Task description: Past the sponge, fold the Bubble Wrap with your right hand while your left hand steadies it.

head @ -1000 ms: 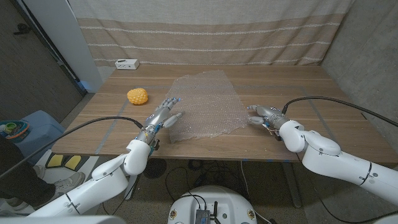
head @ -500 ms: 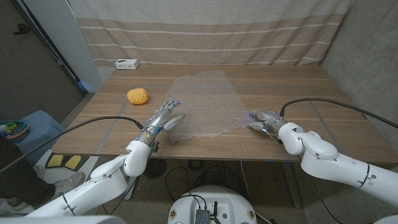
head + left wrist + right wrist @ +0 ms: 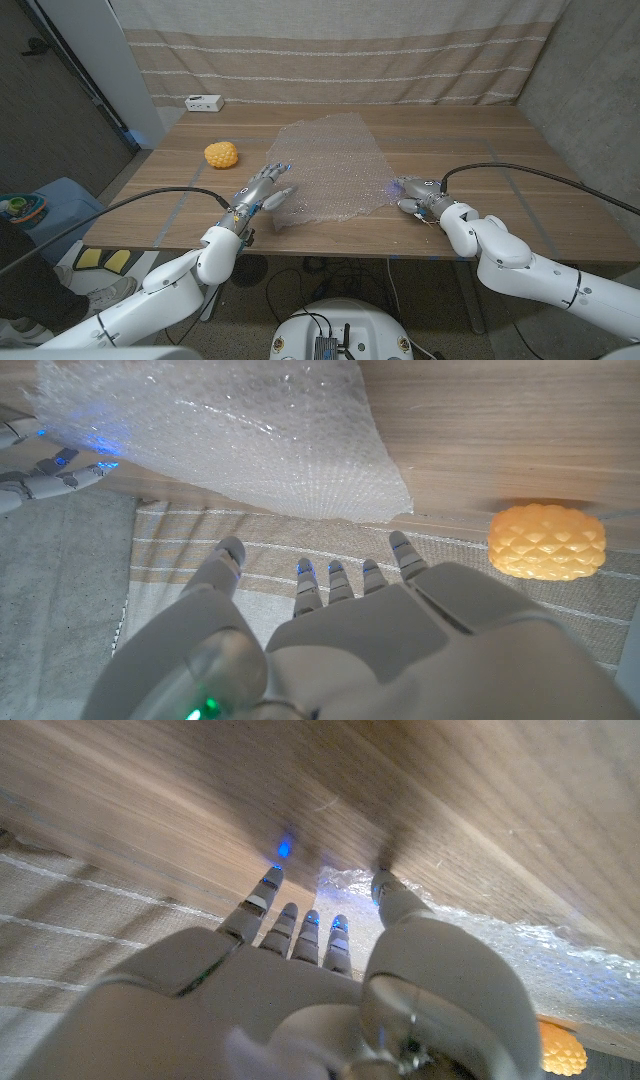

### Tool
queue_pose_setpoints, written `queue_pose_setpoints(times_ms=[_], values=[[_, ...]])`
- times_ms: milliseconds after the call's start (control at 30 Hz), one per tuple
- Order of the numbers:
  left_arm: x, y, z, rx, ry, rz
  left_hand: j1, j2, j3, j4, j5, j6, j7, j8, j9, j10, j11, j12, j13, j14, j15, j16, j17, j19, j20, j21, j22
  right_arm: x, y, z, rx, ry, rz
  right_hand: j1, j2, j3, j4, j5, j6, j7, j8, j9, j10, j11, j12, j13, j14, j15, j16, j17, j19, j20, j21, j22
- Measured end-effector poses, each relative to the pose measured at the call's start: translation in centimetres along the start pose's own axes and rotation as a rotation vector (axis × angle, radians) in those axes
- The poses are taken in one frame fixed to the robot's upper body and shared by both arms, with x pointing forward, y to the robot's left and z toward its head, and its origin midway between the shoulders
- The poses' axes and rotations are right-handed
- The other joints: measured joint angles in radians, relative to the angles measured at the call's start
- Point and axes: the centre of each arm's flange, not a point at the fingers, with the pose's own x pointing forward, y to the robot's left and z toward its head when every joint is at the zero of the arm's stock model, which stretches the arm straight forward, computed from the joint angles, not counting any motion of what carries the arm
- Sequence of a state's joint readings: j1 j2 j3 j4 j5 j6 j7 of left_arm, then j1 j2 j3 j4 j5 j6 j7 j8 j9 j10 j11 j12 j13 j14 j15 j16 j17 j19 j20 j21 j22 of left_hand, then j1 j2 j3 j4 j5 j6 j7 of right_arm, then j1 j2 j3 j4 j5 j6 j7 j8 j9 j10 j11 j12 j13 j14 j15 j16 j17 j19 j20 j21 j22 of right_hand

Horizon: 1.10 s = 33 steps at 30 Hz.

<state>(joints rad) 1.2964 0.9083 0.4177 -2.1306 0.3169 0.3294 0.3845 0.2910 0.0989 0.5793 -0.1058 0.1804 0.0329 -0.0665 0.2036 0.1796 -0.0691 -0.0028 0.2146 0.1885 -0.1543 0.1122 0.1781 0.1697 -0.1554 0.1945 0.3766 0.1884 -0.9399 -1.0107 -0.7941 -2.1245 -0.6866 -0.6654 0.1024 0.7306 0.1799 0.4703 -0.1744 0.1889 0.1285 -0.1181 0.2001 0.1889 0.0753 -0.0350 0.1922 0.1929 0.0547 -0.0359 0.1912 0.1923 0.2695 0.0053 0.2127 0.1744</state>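
I saw the clear crinkled bubble wrap sheet (image 3: 333, 170) lying mid-worktop (image 3: 520, 180), bare wood open on its right, the yellow dimpled sponge (image 3: 222, 154) well apart on its left. My left hand (image 3: 266, 186) hovered open, fingers spread over the sheet's left edge. My right hand (image 3: 414, 193) reached its near-right corner, fingers apart, holding nothing

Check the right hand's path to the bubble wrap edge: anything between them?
Nothing visible. In the head view the right hand sits at the near right corner of the Bubble Wrap, with only bare table around it. The sponge lies off beyond the left hand, clear of the fold.
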Motion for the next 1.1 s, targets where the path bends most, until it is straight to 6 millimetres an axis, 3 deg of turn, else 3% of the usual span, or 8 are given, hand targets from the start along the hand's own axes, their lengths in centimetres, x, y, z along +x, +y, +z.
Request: queue_pose_setpoints(times_ms=[267, 433, 533, 600, 633, 667, 733, 1100], values=[[-0.2, 0.3, -0.3, -0.018, 0.006, 0.011, 0.0, 0.0, -0.004, -0.004, 0.0, 0.0, 0.0, -0.005, 0.0, 0.0, 0.0, 0.0, 0.0, 0.0, 0.0, 0.0, 0.0, 0.0, 0.0, -0.008, 0.0, 1.0, -0.5, 1.2, -0.099, -0.032, 0.022, 0.007, 0.007, -0.005, 0.062, -0.008, 0.271, 0.017, 0.063, -0.005, 0.081, -0.016, 0.027, 0.0, -0.011, 0.0, 0.023, 0.02, 0.003, -0.013, 0.0, 0.005], [-0.4, 0.3, -0.6, -0.024, 0.013, 0.014, 0.0, 0.0, -0.004, -0.004, 0.0, 0.0, 0.0, -0.008, 0.0, 0.0, 0.0, 0.0, 0.0, 0.0, 0.0, 0.0, 0.0, 0.0, 0.0, -0.008, 0.0, 1.5, -0.4, 1.7, -0.124, -0.049, 0.038, 0.062, 0.01, 0.008, 0.051, -0.007, 0.505, 0.031, 0.144, -0.005, 0.2, -0.032, 0.046, 0.0, 0.072, -0.001, 0.057, 0.017, 0.06, -0.033, 0.012, 0.002], [-0.6, 0.3, -0.8, -0.016, 0.024, 0.013, 0.007, -0.007, -0.007, -0.013, 0.0, -0.004, -0.004, -0.012, 0.0, 0.0, 0.0, 0.0, 0.0, 0.0, 0.0, 0.0, 0.0, 0.0, 0.0, -0.012, 0.0, 1.7, -0.1, 1.7, -0.123, -0.057, 0.031, 0.102, 0.01, 0.017, 0.042, -0.007, 0.55, 0.076, 0.184, -0.005, 0.27, -0.04, 0.049, 0.0, 0.125, -0.002, 0.077, 0.017, 0.091, -0.039, 0.018, 0.004], [-0.6, 0.4, -0.9, 0.001, 0.035, 0.016, 0.021, -0.021, -0.015, -0.029, -0.007, 0.001, 0.0, -0.011, 0.0, 0.005, -0.005, 0.0, 0.0, 0.0, 0.0, 0.0, 0.0, -0.008, 0.0, -0.019, 0.0, 1.7, -0.1, 1.9, -0.121, -0.064, 0.019, 0.114, 0.008, 0.018, 0.042, -0.007, 0.603, 0.128, 0.197, -0.005, 0.292, -0.044, 0.049, 0.0, 0.141, -0.003, 0.084, 0.017, 0.101, -0.043, 0.02, 0.005], [-0.7, 0.4, -0.7, 0.015, 0.036, 0.013, 0.03, -0.03, -0.019, -0.037, -0.007, 0.019, 0.003, -0.003, 0.0, 0.008, -0.008, 0.0, 0.0, 0.004, -0.004, 0.003, 0.0, -0.009, -0.001, -0.02, 0.0, 1.7, -0.2, 2.0, -0.119, -0.075, 0.001, 0.116, 0.008, 0.02, 0.039, -0.007, 0.649, 0.122, 0.199, -0.005, 0.295, -0.044, 0.049, 0.0, 0.145, -0.004, 0.084, 0.017, 0.104, -0.046, 0.02, 0.005], [-0.7, 0.3, -0.7, 0.023, 0.04, 0.011, 0.035, -0.041, -0.022, -0.044, -0.007, 0.037, 0.007, 0.004, 0.0, 0.012, -0.012, 0.0, 0.0, 0.009, -0.009, 0.007, 0.0, -0.009, -0.001, -0.02, 0.0, 1.8, -0.2, 2.0, -0.117, -0.074, 0.002, 0.116, 0.008, 0.021, 0.038, -0.007, 0.698, 0.088, 0.204, 0.001, 0.297, -0.045, 0.049, 0.0, 0.146, -0.005, 0.084, 0.018, 0.104, -0.046, 0.02, 0.005], [-0.8, 0.4, -0.5, 0.043, 0.043, 0.007, 0.043, -0.063, -0.031, -0.054, -0.007, 0.069, 0.011, 0.012, 0.0, 0.025, -0.011, 0.003, 0.0, 0.015, -0.007, 0.007, 0.004, -0.002, 0.001, -0.02, 0.0, 1.8, -0.3, 2.2, -0.114, -0.082, -0.015, 0.116, 0.008, 0.021, 0.038, -0.007, 0.726, 0.063, 0.209, 0.012, 0.297, -0.046, 0.049, 0.0, 0.146, -0.005, 0.084, 0.02, 0.108, -0.042, 0.021, 0.005], [-0.7, 0.6, 1.0, 0.19, 0.047, -0.097, 0.071, -0.153, -0.062, -0.072, 0.001, 0.141, 0.009, 0.025, 0.0, 0.03, -0.008, 0.004, 0.0, 0.011, -0.003, 0.007, 0.005, 0.006, -0.002, -0.033, 0.0, 2.1, -0.4, 2.5, -0.072, -0.09, -0.069, 0.127, 0.009, 0.021, 0.038, -0.008, 0.742, 0.064, 0.209, 0.01, 0.311, -0.049, 0.049, 0.0, 0.156, -0.005, 0.091, 0.019, 0.115, -0.036, 0.024, 0.005]])
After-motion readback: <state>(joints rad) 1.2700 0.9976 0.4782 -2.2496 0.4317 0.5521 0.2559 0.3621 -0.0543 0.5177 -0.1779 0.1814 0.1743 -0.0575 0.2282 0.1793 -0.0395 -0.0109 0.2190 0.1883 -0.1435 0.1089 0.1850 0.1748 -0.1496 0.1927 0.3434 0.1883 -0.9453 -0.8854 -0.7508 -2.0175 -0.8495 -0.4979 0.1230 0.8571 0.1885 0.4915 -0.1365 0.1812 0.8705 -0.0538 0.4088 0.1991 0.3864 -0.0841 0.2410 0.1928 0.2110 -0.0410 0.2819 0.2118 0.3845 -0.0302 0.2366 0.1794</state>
